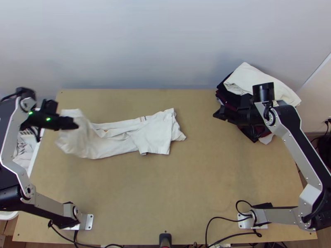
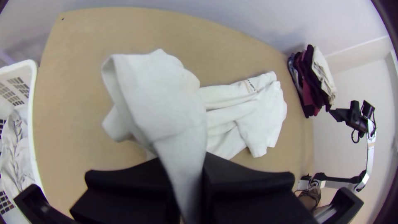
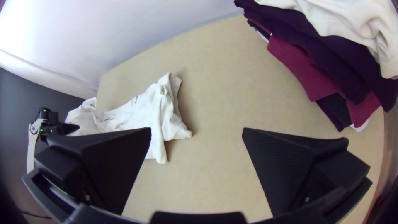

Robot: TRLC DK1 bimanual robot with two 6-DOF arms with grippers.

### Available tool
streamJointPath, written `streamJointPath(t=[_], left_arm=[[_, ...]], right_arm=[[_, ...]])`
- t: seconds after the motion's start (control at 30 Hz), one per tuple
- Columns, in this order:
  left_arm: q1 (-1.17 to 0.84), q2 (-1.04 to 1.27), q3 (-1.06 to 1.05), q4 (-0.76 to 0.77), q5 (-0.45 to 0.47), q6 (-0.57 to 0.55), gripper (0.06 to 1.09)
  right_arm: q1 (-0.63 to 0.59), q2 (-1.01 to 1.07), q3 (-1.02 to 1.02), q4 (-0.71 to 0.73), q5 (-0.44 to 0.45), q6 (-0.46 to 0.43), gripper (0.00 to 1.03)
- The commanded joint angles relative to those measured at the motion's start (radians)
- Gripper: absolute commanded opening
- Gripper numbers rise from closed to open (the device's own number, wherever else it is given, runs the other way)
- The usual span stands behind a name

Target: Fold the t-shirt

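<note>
First, hold the bunched t-shirt [image 1: 154, 133] at nine o'clock with closed left jaws. Gently draw it, clamped in left jaws, towards three.

Top view: left hand [image 1: 75, 123] and nearby end of t-shirt [image 1: 155, 134] are blurring; left arm [image 1: 45, 204] is running off the left edge and blocking part of the basket [image 2: 31, 95]. Shirt print [image 1: 143, 119] is coming out too small to read. Right hand [image 1: 217, 115] and right arm [image 1: 302, 159] are covering part of the clothes pile [image 1: 256, 78]. Left wrist view: gripped cloth is disappearing between the fingers and past the bottom edge; basket is getting cut off at left. Right wrist view: pile is getting cropped top and right, one finger [image 3: 112, 161] is hiding part of the t-shirt.
</note>
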Motion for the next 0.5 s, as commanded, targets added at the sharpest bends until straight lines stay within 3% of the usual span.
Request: streamJointPath(t=[0.0,0.47], left_arm=[[-0.082,-0.013,0.06,-0.015,0.016,-0.082,0.09],[-0.386,0.169,0.319,-0.004,-0.013,-0.314,0.09]], right_arm=[[-0.005,-0.037,-0.03,0.005,-0.008,0.017,0.99],[-0.011,-0.066,-0.069,0.012,-0.01,0.02,0.99]])
